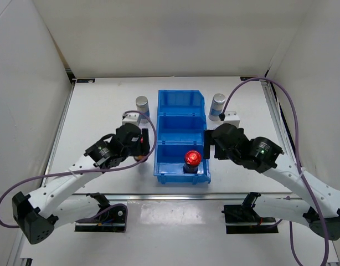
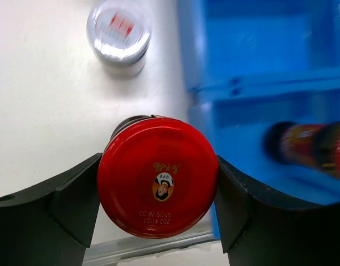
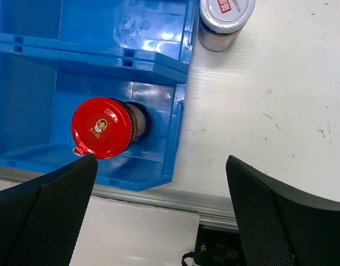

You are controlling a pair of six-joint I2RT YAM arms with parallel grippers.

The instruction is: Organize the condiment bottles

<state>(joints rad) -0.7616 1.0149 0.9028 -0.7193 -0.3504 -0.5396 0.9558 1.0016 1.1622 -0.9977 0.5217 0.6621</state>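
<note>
My left gripper (image 1: 141,146) is shut on a dark jar with a red cap (image 2: 157,176), just left of the blue bin's near compartment (image 1: 169,166). Both fingers press on the cap's sides. A second red-capped jar (image 1: 192,159) stands in the near compartment and shows in the right wrist view (image 3: 101,127). My right gripper (image 1: 209,145) is open and empty beside the bin's right wall; in the right wrist view (image 3: 161,213) its jaws stand wide apart. One silver-lidded bottle (image 1: 142,105) stands left of the bin, another (image 1: 217,105) right of it. The other bottles are out of view.
The blue three-compartment bin (image 3: 178,119) lies in the middle of the table; its middle and far compartments hold nothing. A metal rail (image 1: 175,195) runs along the table's near edge. White walls enclose the table at the left, back and right.
</note>
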